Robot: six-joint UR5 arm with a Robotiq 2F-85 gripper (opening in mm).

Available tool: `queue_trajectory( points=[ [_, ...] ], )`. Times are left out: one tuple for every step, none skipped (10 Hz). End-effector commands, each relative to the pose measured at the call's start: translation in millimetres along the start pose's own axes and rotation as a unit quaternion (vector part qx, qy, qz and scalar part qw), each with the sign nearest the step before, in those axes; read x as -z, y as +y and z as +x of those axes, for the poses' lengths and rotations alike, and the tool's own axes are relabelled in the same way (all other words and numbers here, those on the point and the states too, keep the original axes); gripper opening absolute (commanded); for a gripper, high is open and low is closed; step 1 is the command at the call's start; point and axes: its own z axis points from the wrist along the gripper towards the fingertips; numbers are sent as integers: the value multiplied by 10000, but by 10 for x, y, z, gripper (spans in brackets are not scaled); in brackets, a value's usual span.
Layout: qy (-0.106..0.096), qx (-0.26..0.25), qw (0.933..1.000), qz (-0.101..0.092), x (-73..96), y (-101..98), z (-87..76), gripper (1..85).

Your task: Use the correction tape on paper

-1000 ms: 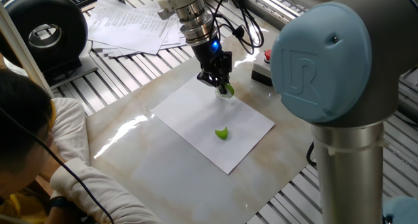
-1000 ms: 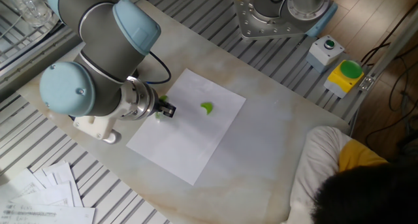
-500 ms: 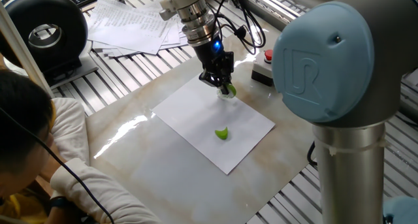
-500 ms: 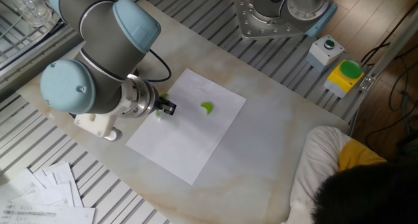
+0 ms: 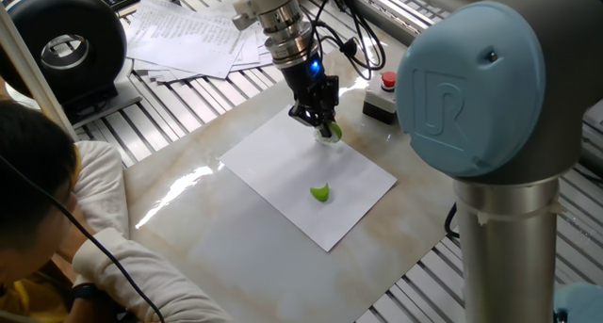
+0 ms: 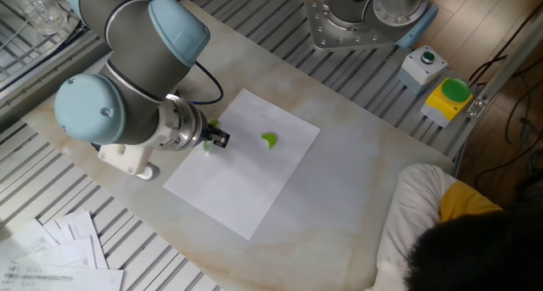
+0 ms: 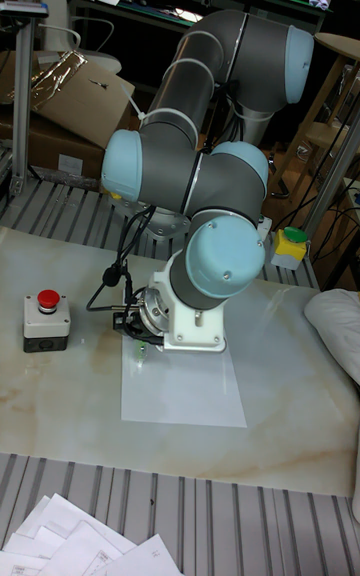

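The white paper (image 5: 283, 186) (image 6: 229, 189) (image 7: 185, 391) lies flat on the marble table. My gripper (image 5: 320, 123) (image 6: 214, 140) points down at the sheet's far edge, shut on the green and clear correction tape (image 5: 329, 131), whose tip rests on the paper. In the tall fixed view the gripper (image 7: 128, 328) is mostly hidden behind the wrist. A small green curved piece (image 5: 321, 193) (image 6: 269, 139) lies loose near the middle of the sheet, apart from the gripper.
A red button box (image 5: 382, 95) (image 7: 46, 321) sits just beyond the gripper. Fanned printed sheets (image 5: 188, 36) and a black round device (image 5: 66, 45) are at the back left. A person (image 5: 38, 191) (image 6: 450, 232) leans in at the table edge. Two more button boxes (image 6: 448, 96) stand farther off.
The gripper with the correction tape has shifted slightly along the paper's far edge; the green piece and the paper have stayed put.
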Motion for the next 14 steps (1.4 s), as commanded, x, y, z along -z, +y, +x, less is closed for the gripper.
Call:
queue_trajectory(
  points=[
    [14, -20, 10000, -67, 16, 46, 17, 10],
    [14, -27, 10000, -67, 8, 39, 19, 10],
    [13, -24, 10000, -74, -4, 30, 24, 10],
    [13, -16, 10000, -74, -16, 20, 30, 10],
    [7, -20, 10000, -65, -35, 16, 34, 10],
    [-8, -27, 10000, -62, -45, 13, 31, 10],
    [8, -31, 10000, -59, -34, 17, 41, 10],
    [44, -54, 10000, -40, -11, 27, 55, 10],
    [51, -77, 9999, -41, -7, 45, 58, 10],
    [50, -81, 9999, -48, -11, 54, 57, 10],
    [50, -81, 9999, -48, -18, 47, 60, 10],
    [42, -81, 9999, -46, -31, 31, 63, 10],
    [42, -58, 10000, -46, -50, 17, 72, 10],
    [45, -58, 10000, -33, -65, -2, 81, 10]
  ],
)
